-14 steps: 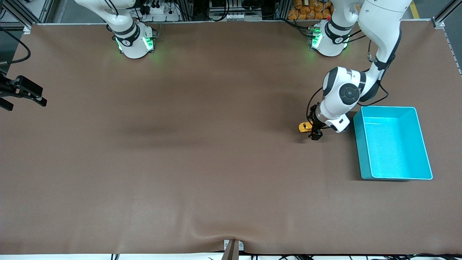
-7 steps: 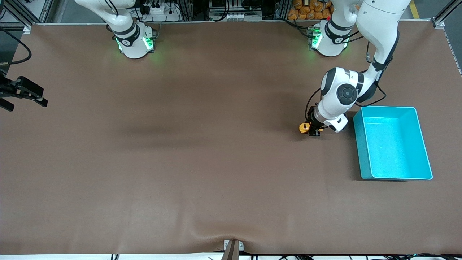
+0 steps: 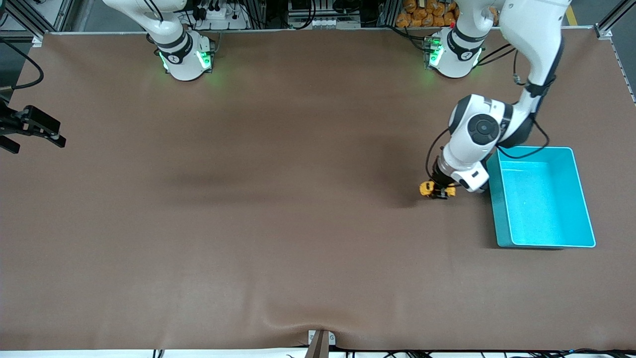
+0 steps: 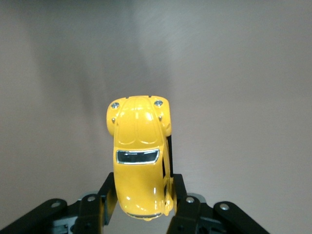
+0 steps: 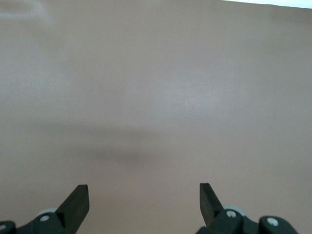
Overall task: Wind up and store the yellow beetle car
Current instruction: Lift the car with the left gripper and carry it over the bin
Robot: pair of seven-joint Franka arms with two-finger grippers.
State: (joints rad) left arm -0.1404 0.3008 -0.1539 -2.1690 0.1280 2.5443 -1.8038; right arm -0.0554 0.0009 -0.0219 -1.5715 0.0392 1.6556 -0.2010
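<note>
The yellow beetle car (image 3: 426, 188) is held low over the brown table, beside the turquoise bin (image 3: 546, 199) on the side toward the right arm's end. My left gripper (image 3: 438, 192) is shut on the car's rear sides. In the left wrist view the car (image 4: 139, 146) points away from the gripper (image 4: 142, 197), with a black finger against each flank. Its wheels do not touch the table. My right gripper (image 3: 32, 130) waits open and empty at the right arm's end of the table, and the right wrist view shows only its fingertips (image 5: 78, 197) over bare mat.
The turquoise bin holds nothing and its near wall (image 3: 501, 209) stands close to the left arm's wrist. The brown mat has a raised wrinkle (image 3: 318, 325) at the table's front edge.
My left gripper has shut on the car. It has carried it a short way nearer to the front camera and slightly toward the bin. The right arm has not moved.
</note>
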